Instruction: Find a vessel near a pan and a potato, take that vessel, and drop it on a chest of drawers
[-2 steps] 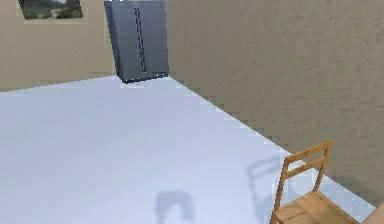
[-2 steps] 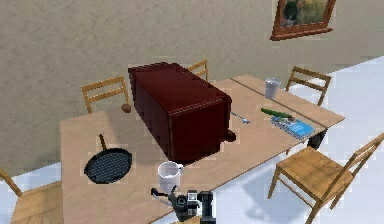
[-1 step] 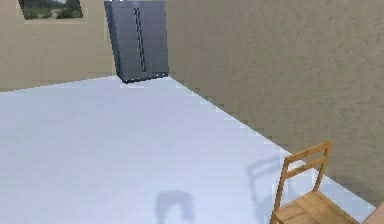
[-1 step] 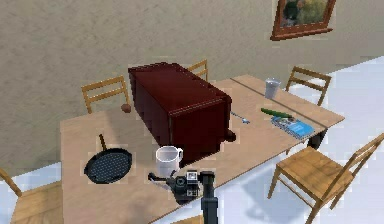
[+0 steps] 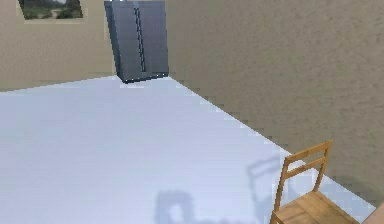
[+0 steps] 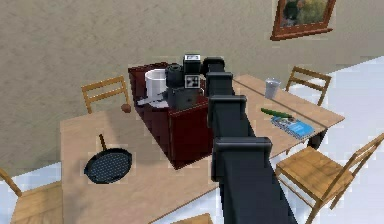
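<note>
On the table (image 6: 80, 135) sit one black pan (image 6: 108, 166) and one grey cup (image 6: 272, 88).

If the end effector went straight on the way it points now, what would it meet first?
Likely the white pot on the dark red cabinet: the end effector points toward the arm side view's left, where the pot stands. Depth is unclear, so it may pass beside it.
</note>
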Motion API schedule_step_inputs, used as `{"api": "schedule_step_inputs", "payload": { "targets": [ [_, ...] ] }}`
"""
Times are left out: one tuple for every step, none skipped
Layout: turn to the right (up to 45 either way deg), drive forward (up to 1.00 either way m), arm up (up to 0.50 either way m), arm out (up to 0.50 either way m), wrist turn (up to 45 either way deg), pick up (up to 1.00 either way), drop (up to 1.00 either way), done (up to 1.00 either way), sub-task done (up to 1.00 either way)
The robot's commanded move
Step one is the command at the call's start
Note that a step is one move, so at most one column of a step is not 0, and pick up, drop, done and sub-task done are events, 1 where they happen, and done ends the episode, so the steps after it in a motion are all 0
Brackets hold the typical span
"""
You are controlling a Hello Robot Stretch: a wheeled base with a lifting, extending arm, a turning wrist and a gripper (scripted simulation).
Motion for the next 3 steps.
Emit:
{"api": "schedule_step_inputs", "payload": {
  "targets": [
    [0.0, 0.00, 0.00, 0.00, -45.0, 0.00, 0.00, 0.00, 0.00],
    [0.0, 0.00, 0.00, 0.00, -45.0, 0.00, 0.00, 0.00, 0.00],
    [0.0, 0.00, 0.00, 0.00, -12.0, 0.00, 0.00, 0.00, 0.00]
  ]
}}
